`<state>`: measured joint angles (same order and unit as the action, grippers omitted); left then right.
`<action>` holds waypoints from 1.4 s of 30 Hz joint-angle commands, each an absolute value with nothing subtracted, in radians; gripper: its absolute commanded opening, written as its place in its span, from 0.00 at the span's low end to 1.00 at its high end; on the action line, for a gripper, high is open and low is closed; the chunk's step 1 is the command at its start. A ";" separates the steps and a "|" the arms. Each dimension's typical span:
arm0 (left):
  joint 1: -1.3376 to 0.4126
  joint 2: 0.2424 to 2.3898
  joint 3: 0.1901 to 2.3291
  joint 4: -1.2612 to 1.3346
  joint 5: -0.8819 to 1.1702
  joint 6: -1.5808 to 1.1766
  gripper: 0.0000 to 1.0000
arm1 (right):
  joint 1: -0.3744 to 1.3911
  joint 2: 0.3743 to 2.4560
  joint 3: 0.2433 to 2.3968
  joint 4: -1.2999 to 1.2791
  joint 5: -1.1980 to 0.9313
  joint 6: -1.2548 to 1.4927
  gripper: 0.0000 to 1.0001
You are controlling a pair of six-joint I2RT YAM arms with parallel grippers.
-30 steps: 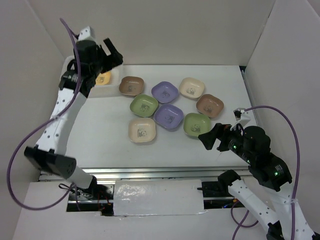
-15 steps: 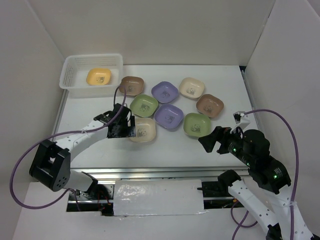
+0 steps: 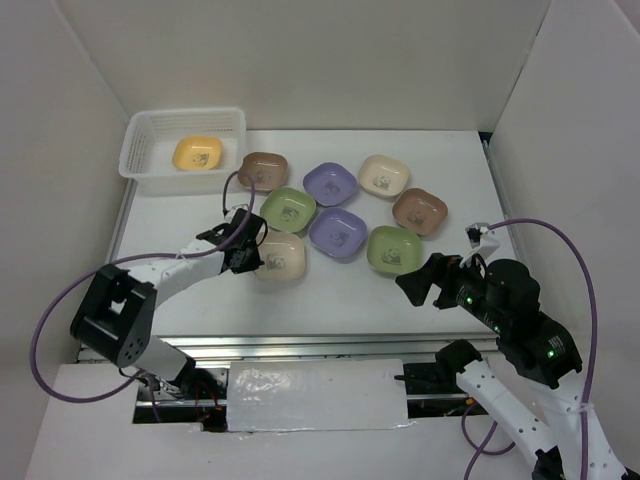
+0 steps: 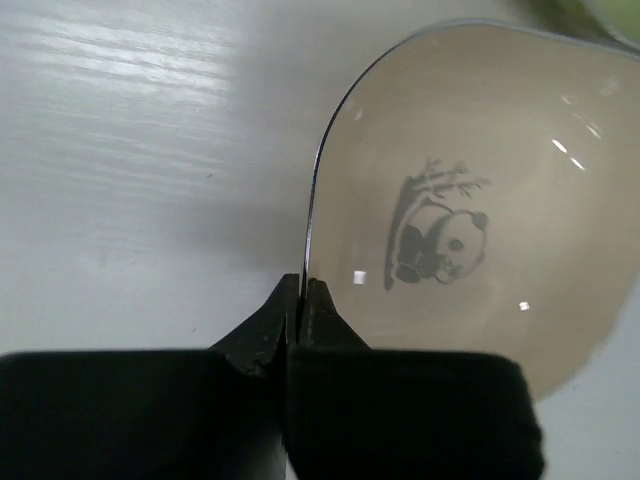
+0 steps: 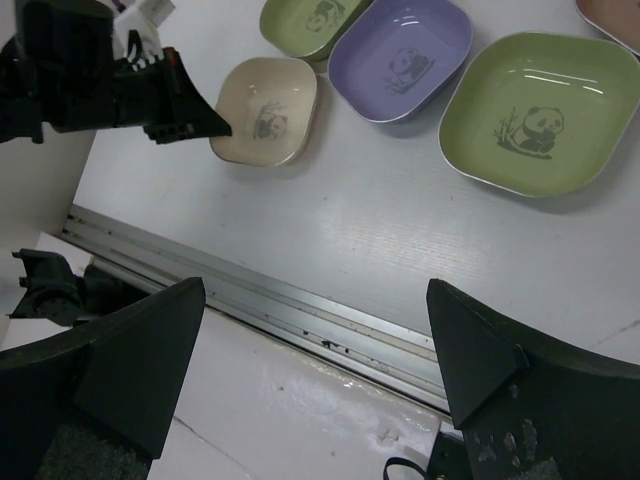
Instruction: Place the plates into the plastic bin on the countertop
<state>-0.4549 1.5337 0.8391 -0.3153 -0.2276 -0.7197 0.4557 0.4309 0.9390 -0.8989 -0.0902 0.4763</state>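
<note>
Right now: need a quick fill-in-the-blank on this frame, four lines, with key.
1. The lone plate inside the plastic bin is ____.
2. The left end effector is shut on the rim of the nearest plate, coloured ____.
3. The right end effector stands ____, holding nothing.
4. The countertop outside the bin carries ____ plates.
Missing words: orange; cream; open; eight.

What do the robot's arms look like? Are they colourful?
Mostly white and black. The left arm and right arm have white links and chunky black joints. The left tool and right tool are black with two pointy fingers. A purple cable loops along each arm, and tiny green lights glow on the right one.
</note>
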 commanded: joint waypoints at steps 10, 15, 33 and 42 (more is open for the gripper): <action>-0.439 1.085 1.038 -0.731 -0.603 -0.973 0.00 | 0.465 0.478 0.934 -0.796 -0.127 0.474 1.00; -0.176 1.283 1.331 -0.695 -0.594 -0.915 0.00 | 0.466 0.525 0.933 -0.746 -0.152 0.471 1.00; 0.324 2.306 2.229 -0.269 0.323 -0.601 0.00 | 0.517 0.606 0.847 -0.624 -0.265 0.512 1.00; 0.261 2.424 2.270 -0.339 0.241 -0.394 0.02 | 0.581 0.635 0.861 -0.618 -0.218 0.508 1.00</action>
